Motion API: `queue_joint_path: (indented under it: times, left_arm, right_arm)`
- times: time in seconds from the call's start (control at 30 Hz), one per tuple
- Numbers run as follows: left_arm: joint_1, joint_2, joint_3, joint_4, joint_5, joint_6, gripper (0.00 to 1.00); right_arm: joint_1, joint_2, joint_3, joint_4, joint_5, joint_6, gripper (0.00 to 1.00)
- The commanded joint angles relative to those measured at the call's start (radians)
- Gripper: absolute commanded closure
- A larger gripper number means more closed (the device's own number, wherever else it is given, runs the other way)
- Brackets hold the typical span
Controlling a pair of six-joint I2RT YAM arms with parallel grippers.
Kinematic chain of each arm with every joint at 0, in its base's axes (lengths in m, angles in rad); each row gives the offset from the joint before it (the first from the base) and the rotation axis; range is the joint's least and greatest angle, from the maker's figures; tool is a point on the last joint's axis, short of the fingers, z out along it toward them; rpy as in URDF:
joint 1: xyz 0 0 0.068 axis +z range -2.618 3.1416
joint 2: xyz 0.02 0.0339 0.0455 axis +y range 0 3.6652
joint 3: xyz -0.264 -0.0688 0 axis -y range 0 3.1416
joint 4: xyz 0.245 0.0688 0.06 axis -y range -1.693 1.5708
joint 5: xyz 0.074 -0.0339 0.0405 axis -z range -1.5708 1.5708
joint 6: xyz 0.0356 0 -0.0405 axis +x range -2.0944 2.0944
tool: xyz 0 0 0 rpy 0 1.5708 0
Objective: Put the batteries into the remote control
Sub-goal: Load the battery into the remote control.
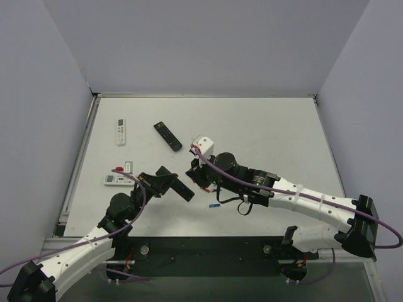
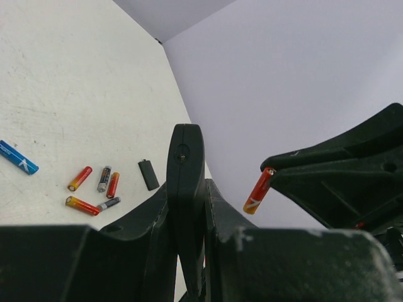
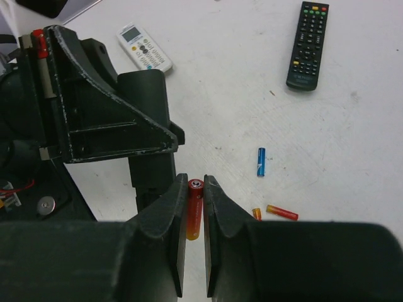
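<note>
- Left end effector (image 2: 187, 204) clamped on the remote control (image 2: 184, 154), held edge-on, clear of the surface (image 2: 63, 94).
- Right end effector (image 3: 195, 184) clamped on one battery (image 3: 194, 217), long axis along its jaws. I read the remote control as just ahead-left, not touching. Right arm is nearer for the insert.

Left arm (image 1: 82, 242) and right arm (image 1: 308, 202) reach inward, nearly meeting; left gripper (image 2: 187, 196) clamps the remote control (image 2: 184, 157); right gripper (image 3: 194, 211) pinches a battery (image 3: 194, 220).

Left hand (image 2: 187, 207) clamps remote (image 2: 184, 157) edge-on — battery (image 2: 259, 190) just beside.
</note>
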Motion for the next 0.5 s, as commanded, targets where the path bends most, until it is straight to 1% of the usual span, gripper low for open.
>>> queue_joint_path:
  times: [0.0, 0.17, 0.2, 0.47]
  left_arm:
    - [0.005, -0.015, -0.046, 0.089, -0.007, -0.066, 1.0]
    - [0.005, -0.034, -0.046, 0.09, -0.021, -0.107, 1.0]
    - [0.005, -0.035, -0.046, 0.089, -0.024, -0.113, 1.0]
    - [0.005, -0.057, -0.055, 0.103, -0.042, -0.159, 1.0]
  right_arm:
    - [0.037, -0.032, -0.019, 0.142, -0.025, -0.052, 1.0]
    - [0.072, -0.023, -0.038, 0.183, -0.025, -0.049, 1.0]
    - [0.076, -0.02, -0.039, 0.192, -0.058, -0.049, 1.0]
    - [0.103, 0.001, -0.041, 0.189, -0.066, -0.051, 1.0]
